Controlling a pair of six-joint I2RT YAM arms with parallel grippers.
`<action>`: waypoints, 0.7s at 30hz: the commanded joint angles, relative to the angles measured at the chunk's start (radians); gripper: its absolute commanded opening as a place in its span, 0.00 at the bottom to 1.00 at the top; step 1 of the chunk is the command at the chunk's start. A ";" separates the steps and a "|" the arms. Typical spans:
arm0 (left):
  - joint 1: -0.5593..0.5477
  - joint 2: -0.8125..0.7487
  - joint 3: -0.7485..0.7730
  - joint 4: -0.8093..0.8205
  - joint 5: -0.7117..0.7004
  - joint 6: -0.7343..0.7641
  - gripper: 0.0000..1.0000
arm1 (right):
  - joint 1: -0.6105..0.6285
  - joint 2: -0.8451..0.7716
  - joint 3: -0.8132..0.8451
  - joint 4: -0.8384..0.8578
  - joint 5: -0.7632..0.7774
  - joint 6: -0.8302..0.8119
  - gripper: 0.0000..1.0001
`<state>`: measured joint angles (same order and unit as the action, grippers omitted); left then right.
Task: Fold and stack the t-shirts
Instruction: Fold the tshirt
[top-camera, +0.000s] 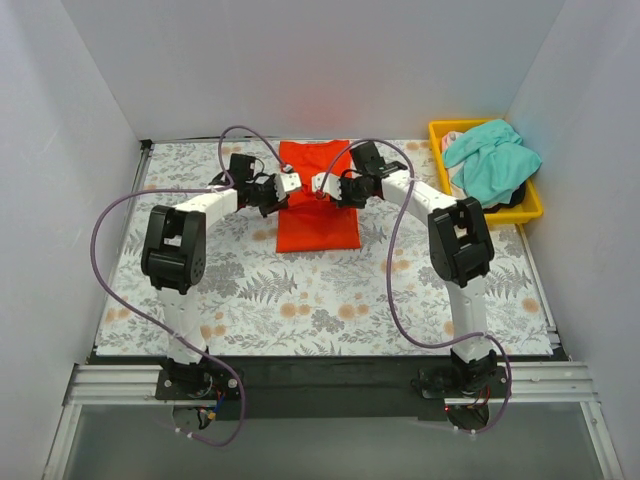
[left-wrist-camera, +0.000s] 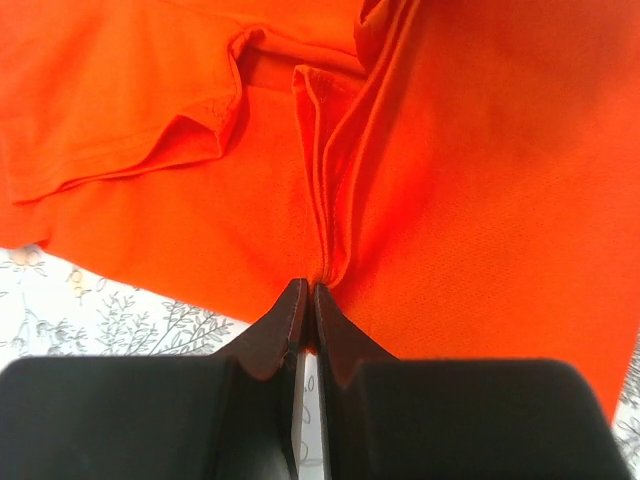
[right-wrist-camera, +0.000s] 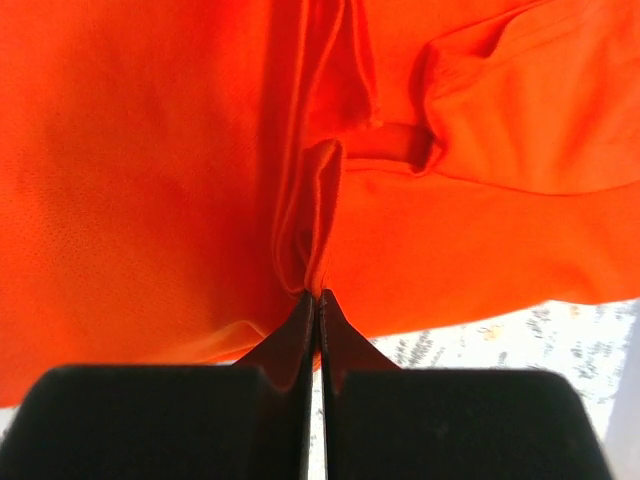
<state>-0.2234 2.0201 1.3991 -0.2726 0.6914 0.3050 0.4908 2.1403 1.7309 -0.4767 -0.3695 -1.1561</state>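
Observation:
The orange-red t-shirt (top-camera: 318, 205) lies partly folded at the back middle of the table. My left gripper (top-camera: 293, 183) is at its left side and shut on a pinched fold of the orange-red cloth (left-wrist-camera: 330, 215). My right gripper (top-camera: 319, 184) is beside it on the right, shut on another pinch of the same shirt (right-wrist-camera: 310, 230). The two grippers almost meet over the shirt's upper half. The teal-green t-shirt (top-camera: 492, 158) lies crumpled in the yellow bin (top-camera: 530, 208) at the back right.
The table has a grey floral cover (top-camera: 320, 290). White walls close in the left, back and right sides. Purple cables (top-camera: 120, 210) loop over both arms. Other cloth lies under the teal shirt in the bin.

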 joint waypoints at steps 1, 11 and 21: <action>0.009 0.025 0.031 0.047 -0.020 -0.012 0.02 | -0.003 0.044 0.045 0.001 0.023 -0.053 0.01; 0.036 0.062 0.204 0.130 -0.093 -0.243 0.41 | -0.026 0.046 0.211 0.043 0.113 0.042 0.50; 0.064 -0.194 -0.014 0.046 0.003 -0.308 0.51 | -0.041 -0.203 0.067 -0.118 0.061 0.151 0.49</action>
<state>-0.1539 1.9453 1.4723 -0.1806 0.6147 0.0051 0.4271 2.0182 1.8507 -0.4885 -0.2562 -1.0492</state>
